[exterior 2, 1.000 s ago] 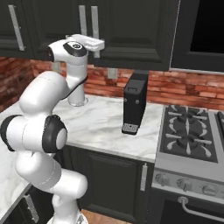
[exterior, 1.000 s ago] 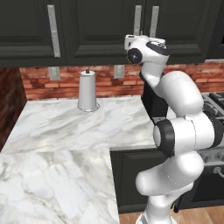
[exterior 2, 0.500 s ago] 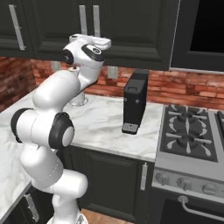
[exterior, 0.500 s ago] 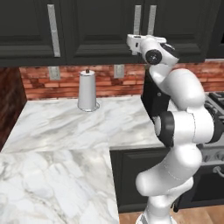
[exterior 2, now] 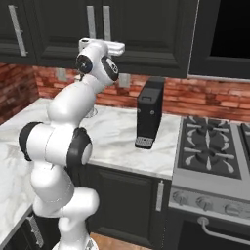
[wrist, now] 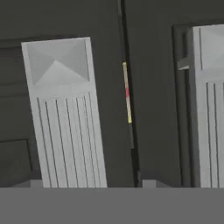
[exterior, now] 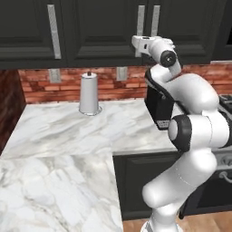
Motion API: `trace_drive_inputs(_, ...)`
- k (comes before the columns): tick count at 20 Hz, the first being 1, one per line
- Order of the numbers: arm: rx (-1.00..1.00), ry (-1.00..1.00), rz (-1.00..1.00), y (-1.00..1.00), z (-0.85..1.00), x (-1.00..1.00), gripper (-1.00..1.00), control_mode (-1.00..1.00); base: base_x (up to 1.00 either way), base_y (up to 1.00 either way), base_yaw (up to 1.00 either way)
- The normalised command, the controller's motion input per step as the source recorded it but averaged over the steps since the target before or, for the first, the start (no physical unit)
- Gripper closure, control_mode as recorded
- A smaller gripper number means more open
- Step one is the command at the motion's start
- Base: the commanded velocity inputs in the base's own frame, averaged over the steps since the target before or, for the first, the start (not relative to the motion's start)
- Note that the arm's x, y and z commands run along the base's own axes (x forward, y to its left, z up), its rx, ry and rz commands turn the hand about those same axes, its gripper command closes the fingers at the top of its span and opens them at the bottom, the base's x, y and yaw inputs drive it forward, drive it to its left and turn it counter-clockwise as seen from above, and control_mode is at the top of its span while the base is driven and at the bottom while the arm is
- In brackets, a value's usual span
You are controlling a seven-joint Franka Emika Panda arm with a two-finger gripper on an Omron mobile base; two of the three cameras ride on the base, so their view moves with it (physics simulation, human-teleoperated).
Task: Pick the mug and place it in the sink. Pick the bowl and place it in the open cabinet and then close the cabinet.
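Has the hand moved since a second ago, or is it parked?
Yes. In the left base view the gripper has shifted only slightly, still up at the cabinet door handles.

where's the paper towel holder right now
The paper towel holder stands upright on the marble counter against the brick backsplash, left of the arm in the left base view.

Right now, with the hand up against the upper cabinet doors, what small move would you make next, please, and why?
Probably ease the gripper back from the cabinet: both doors look shut, the seam between their silver handles closed, and its fingers grip nothing.
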Motion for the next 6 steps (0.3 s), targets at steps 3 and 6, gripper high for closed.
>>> trace_drive_inputs(3, -0.09, 0.46, 0.23, 0.00, 0.00, 1.00, -1.00, -1.00, 0.00, 0.00, 0.00)
trace_drive_inputs(6, -0.12, 0.46, 0.20, 0.00, 0.00, 1.00, -1.00, -1.00, 0.00, 0.00, 0.00)
